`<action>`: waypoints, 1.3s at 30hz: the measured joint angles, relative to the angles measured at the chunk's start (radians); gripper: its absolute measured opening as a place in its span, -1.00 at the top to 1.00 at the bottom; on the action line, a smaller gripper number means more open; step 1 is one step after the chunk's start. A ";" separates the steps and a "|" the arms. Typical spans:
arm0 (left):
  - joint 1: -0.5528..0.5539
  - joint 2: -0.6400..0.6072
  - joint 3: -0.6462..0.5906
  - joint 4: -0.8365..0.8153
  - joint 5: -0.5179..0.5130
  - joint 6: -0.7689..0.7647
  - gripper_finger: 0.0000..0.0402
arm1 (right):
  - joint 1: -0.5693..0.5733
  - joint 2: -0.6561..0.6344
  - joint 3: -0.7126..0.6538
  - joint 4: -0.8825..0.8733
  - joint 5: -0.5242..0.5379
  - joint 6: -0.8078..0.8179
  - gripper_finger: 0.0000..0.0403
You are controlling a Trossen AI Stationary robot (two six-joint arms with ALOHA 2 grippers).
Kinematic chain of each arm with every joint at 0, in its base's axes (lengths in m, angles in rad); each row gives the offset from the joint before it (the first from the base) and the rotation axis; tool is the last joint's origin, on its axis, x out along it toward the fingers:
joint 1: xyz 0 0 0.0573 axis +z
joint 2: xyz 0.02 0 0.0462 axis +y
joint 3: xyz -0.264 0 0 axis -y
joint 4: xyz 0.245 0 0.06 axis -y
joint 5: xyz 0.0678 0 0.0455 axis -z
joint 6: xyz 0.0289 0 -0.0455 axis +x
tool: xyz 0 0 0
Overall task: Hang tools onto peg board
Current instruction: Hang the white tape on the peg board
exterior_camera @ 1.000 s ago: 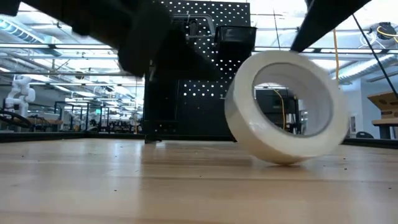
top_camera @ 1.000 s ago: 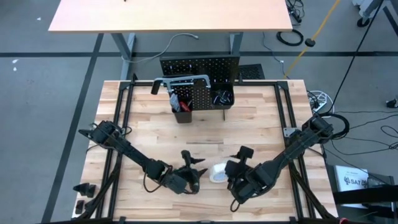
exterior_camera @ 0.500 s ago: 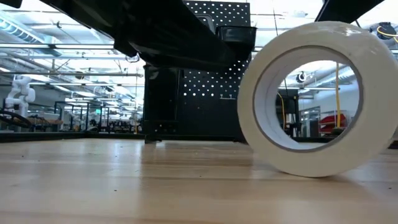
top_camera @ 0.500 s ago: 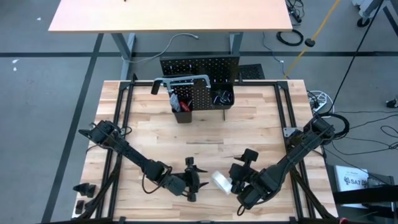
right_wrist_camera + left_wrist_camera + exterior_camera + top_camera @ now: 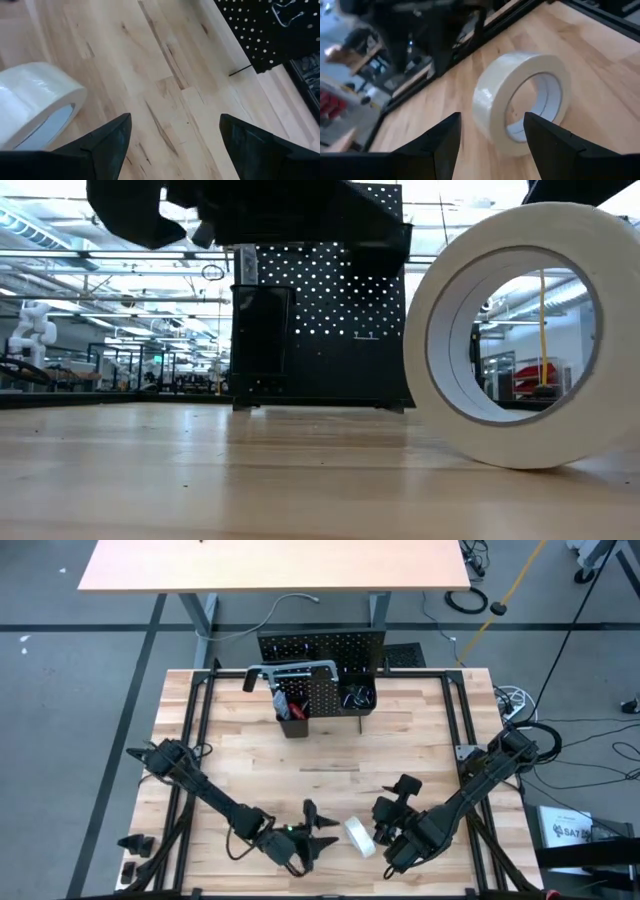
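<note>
Spreading its fingers (image 5: 445, 145) apart, the left gripper (image 5: 318, 838) sits just beside the white tape roll (image 5: 359, 837), standing on edge on the table (image 5: 420, 740). The right gripper (image 5: 385, 832), also spread, flanks it. The peg board (image 5: 320, 648) stands far behind.

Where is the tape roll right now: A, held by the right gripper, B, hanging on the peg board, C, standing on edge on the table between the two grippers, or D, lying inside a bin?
C: the tape roll stands on edge on the table, between the open left gripper and right gripper, neither touching it.
</note>
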 joint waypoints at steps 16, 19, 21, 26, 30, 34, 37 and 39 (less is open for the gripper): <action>-0.011 0.217 0.202 0.041 -0.103 0.084 -0.10 | 0.001 0.000 0.000 -0.006 -0.006 0.002 -0.48; -0.013 0.243 0.210 0.043 -0.151 0.104 -0.10 | 0.001 0.000 0.000 -0.006 -0.006 0.002 -0.48; -0.010 0.252 0.217 0.055 -0.188 0.111 -0.10 | 0.001 0.000 0.000 -0.006 -0.005 0.002 -0.48; 0.019 0.260 0.233 0.053 -0.190 0.110 -0.10 | 0.001 0.000 0.000 -0.006 -0.005 0.002 -0.48; 0.034 0.260 0.241 0.052 -0.184 0.104 -0.10 | 0.001 0.000 0.000 -0.006 -0.005 0.002 -0.48; 0.030 0.260 0.244 0.052 -0.200 0.104 -0.10 | 0.006 0.000 0.000 -0.021 -0.006 0.005 -0.48; 0.026 0.260 0.244 0.052 -0.238 0.105 -0.09 | 0.008 0.000 0.000 -0.064 -0.007 0.039 -0.48; 0.027 0.260 0.244 0.051 -0.247 0.105 -0.03 | 0.012 0.000 0.000 -0.107 -0.007 0.078 -0.48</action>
